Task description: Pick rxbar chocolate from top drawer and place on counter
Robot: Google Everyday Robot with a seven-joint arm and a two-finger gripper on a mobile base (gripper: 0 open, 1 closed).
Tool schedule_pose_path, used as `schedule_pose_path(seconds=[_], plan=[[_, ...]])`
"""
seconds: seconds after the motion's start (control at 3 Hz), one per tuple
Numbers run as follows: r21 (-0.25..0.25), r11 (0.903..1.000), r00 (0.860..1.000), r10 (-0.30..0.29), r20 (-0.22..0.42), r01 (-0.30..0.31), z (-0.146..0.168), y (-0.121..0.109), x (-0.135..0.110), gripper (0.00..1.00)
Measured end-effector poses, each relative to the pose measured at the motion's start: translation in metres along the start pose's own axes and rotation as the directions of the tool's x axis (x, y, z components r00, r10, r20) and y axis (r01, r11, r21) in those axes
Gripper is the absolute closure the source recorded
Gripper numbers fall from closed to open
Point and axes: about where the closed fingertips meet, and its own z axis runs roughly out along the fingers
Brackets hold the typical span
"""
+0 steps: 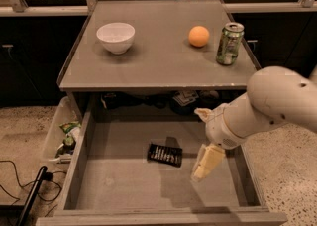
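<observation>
The rxbar chocolate [165, 154] lies flat on the floor of the open top drawer [119, 185], near its middle. It is a black wrapper with pale stripes. My gripper [201, 141] hangs over the right part of the drawer, just right of the bar and apart from it. Its fingers [207, 162] are spread and hold nothing. The counter [158, 64] is the grey top above the drawer.
On the counter stand a white bowl [115, 36], an orange [198, 36] and a green can [229, 43]. A white side bin [62, 138] with clutter hangs left of the drawer. Cables [25, 190] lie on the speckled floor at lower left.
</observation>
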Motion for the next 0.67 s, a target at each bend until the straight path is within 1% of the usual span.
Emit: schedule_pose_path(seconds=[0.33, 0.67], plan=[[-0.009, 0.9995, 0.997, 0.030, 0.070, -0.029, 0.042, -0.011, 0.007, 0.00], [-0.011, 0.9983, 0.986, 0.058, 0.155, -0.057, 0.075, -0.016, 0.013, 0.00]])
